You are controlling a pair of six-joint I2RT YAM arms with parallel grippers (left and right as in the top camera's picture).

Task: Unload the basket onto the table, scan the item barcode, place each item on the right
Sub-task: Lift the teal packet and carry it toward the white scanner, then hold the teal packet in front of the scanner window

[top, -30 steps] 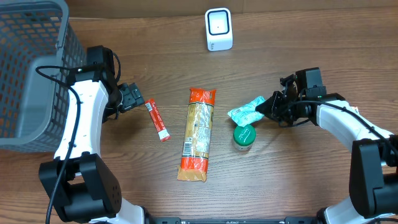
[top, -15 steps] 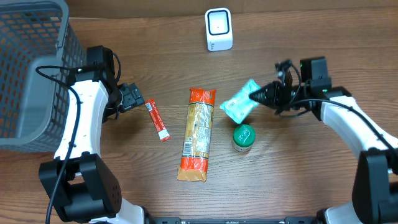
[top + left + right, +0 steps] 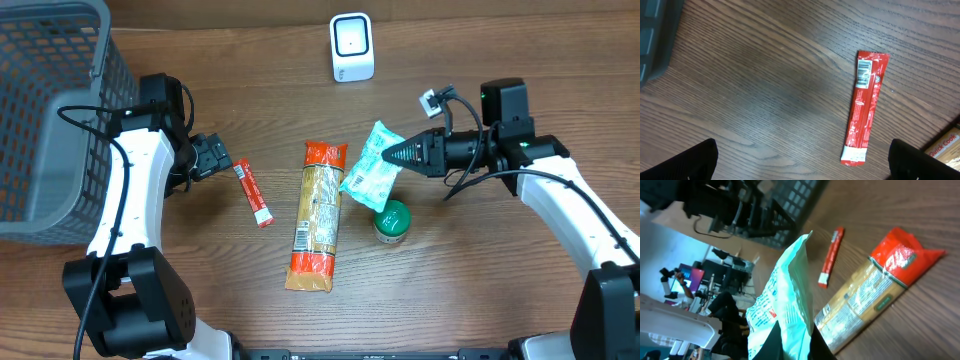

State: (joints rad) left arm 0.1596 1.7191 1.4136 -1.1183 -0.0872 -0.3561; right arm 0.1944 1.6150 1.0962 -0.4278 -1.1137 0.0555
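Right gripper (image 3: 390, 155): clamped narrow on one edge of the mint-green packet (image 3: 366, 170). Holds the packet clear of the table (image 3: 480, 290), just beside the top end of the pasta pack (image 3: 318, 215) and partly over the green-lidded jar (image 3: 392, 221). Well apart from the white scanner (image 3: 351, 47) at the far edge of the table.

In the right wrist view: stands the packet (image 3: 782, 305) on edge above the fingertips (image 3: 771, 342), seam uppermost. Shows blue print and a small red mark on the packet face; too blurred to read. No barcode to be made out on it.

Left gripper (image 3: 222, 160): spread wide, holding nothing. Hovers just beside the near end of the red stick sachet (image 3: 253, 192), next to the grey basket (image 3: 40, 120).

In the left wrist view: shows the sachet (image 3: 865, 107) lying flat on the wood, with a black-and-white barcode (image 3: 865, 75) at its upper end and white lettering down its length, too small to read. At the lower right corner, reads "Quick Cook" on the edge of the pasta pack (image 3: 945, 145).

On the pasta pack in the right wrist view: red ends, clear middle, small green label (image 3: 883, 302); wording illegible.
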